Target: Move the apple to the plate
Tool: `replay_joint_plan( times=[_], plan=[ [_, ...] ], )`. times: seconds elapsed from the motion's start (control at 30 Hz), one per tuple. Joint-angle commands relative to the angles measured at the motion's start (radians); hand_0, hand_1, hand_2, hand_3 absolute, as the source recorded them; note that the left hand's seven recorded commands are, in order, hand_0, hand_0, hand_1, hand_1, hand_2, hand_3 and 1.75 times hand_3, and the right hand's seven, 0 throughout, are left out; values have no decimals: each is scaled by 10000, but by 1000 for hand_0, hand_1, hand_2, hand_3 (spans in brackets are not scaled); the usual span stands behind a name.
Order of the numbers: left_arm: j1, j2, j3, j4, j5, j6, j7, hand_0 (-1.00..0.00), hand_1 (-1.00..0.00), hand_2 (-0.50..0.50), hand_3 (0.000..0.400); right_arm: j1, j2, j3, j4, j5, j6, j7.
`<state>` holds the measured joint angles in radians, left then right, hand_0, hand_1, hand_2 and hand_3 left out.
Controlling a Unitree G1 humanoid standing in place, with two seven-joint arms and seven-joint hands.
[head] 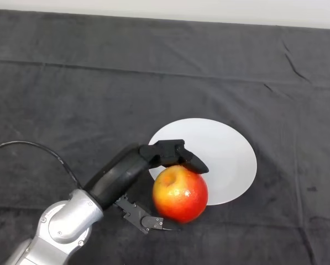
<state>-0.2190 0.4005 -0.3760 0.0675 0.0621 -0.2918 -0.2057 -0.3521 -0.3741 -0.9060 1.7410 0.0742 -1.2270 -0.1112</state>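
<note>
A red and yellow apple [180,194] is at the near left edge of a white plate [226,154], overlapping its rim. My left hand [165,155] reaches in from the lower left. Its fingers curl over the top of the apple and its thumb [145,220] sits below the apple's near side, so the hand is shut on the apple. I cannot tell whether the apple rests on the rim or is held just above it.
A dark wrinkled cloth [98,94] covers the whole table. A pale wall strip [209,10] runs along the far edge.
</note>
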Motion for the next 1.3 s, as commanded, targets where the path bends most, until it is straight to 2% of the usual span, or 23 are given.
replay_joint_plan(
  times=[0.03, 0.13, 0.37, 0.63, 0.93, 1.3],
  plan=[
    [-505, -25, 102, 5, -174, 100, -24, -1000, -1000, 0, 400, 1386, 1301, -131, 885, 19, 721, 74],
    [-862, -137, 43, 299, -180, 119, -1, -1000, -1000, 0, 400, 1414, 1301, -152, 906, 16, 704, 98],
    [-1759, -456, -150, 1407, -146, -65, 123, -1000, -1000, 0, 400, 1380, 1281, -174, 905, 12, 767, 114],
    [-2504, -834, -552, 2790, -51, -512, 435, -1000, -1000, 0, 400, 1380, 1279, -218, 897, 23, 780, 177],
    [-3265, -1049, -963, 4446, 50, -1182, 664, -1000, -1000, 0, 400, 1348, 1270, -219, 868, 23, 830, 171],
    [-4164, -1235, -1406, 6562, 443, -1969, 888, -1000, -1000, 0, 400, 1356, 1265, -232, 842, 31, 858, 195]
  ],
)
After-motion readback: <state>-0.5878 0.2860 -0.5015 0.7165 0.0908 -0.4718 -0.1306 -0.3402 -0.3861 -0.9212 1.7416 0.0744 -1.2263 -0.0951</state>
